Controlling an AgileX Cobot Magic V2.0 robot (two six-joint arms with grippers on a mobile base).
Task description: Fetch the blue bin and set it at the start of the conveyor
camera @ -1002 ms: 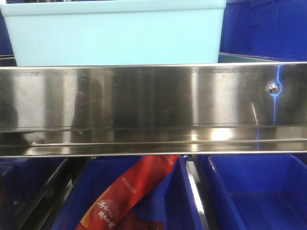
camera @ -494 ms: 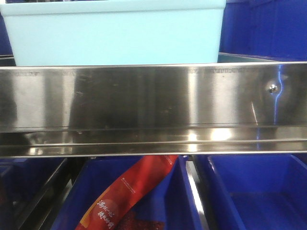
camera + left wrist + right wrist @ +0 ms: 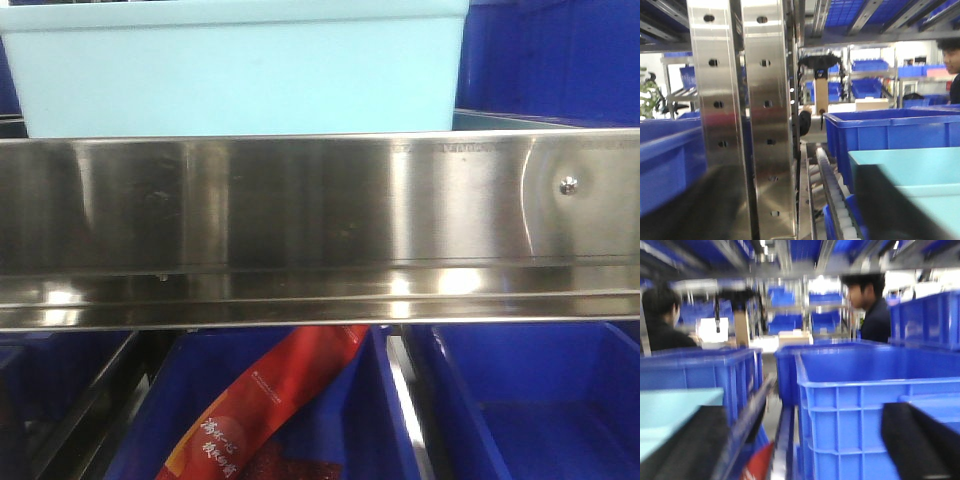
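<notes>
The blue bin point(image 3: 240, 75), a light cyan tub, stands on the shelf behind the steel rail point(image 3: 320, 230). In the left wrist view the blue bin point(image 3: 925, 167) lies at the lower right, partly covered by one dark finger point(image 3: 890, 205). My left gripper point(image 3: 790, 217) is open, its other finger a blur at the lower left. In the right wrist view a corner of the blue bin point(image 3: 670, 410) shows at the left, behind one finger point(image 3: 687, 447). My right gripper point(image 3: 802, 450) is open with nothing between its fingers. The conveyor start is out of view.
Steel shelf uprights point(image 3: 740, 125) stand close on the left. Dark blue ribbed bins point(image 3: 865, 410) sit right of the cyan tub, with others behind point(image 3: 890, 130). Below the rail, blue bins point(image 3: 540, 400) hold a red snack pack point(image 3: 265, 405). Two people point(image 3: 867, 305) stand beyond the shelves.
Reflections on the steel rail have shifted and its dark patches have faded. The blue bin has not visibly moved.
</notes>
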